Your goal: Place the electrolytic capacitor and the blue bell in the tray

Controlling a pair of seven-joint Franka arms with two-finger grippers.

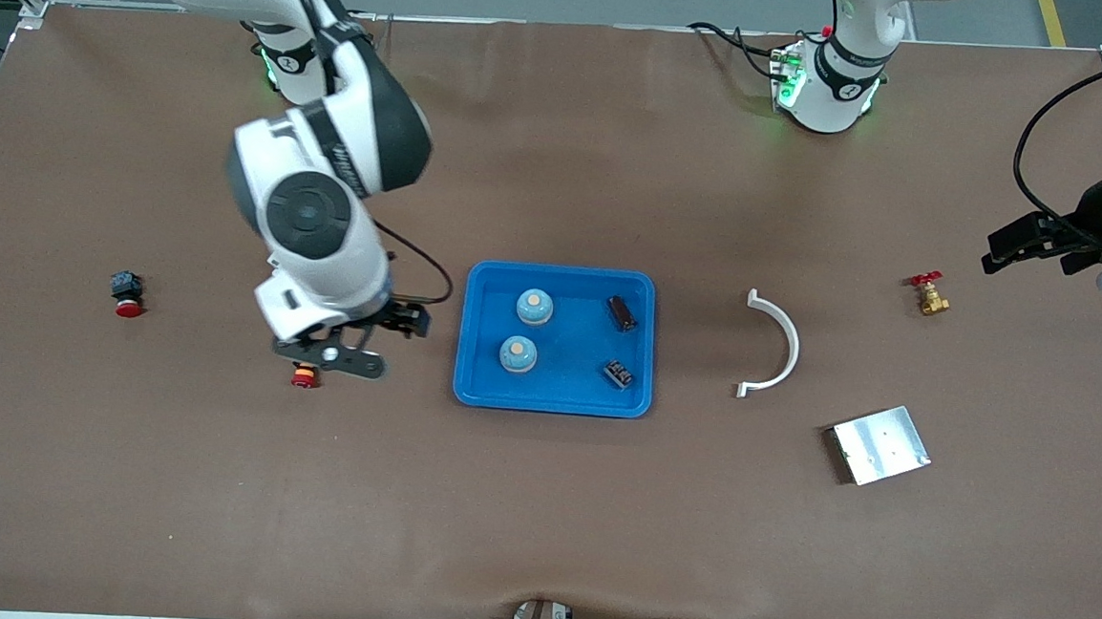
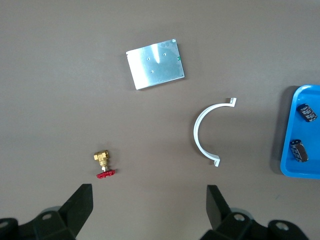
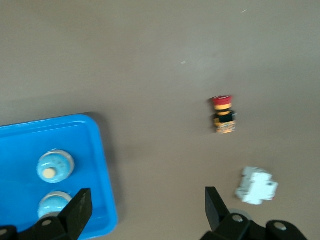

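Right gripper [image 1: 343, 352] hangs w/ fingers spread apart, nothing in it, high above the tabletop [image 1: 538, 519] beside the blue tray [image 1: 470, 381], toward the right arm's end. A red-and-yellow push button [image 1: 303, 377] sits right under it, partly hidden in the front view. Left gripper [image 1: 1043, 249] is up over the left arm's end of the tabletop, fingers also wide apart and empty, near a small brass valve w/ red handle [image 1: 929, 294]; that arm waits.

Tray holds four things: two blue bells [image 1: 534, 307] [image 1: 518, 353] side by side on the part toward the right arm, and two dark capacitors [image 1: 621, 313] [image 1: 617, 374] on the part toward the left arm. All lie fully inside the rim, apart from each other.

Btw tray and valve lies a white half-ring clip [image 1: 776, 347]. A silver metal plate [image 1: 880, 445] lies nearer the front camera than the clip. Another red button w/ black body [image 1: 127, 292] sits well off toward the right arm's end. Right wrist view also catches a small white part [image 3: 256, 186] near the button.
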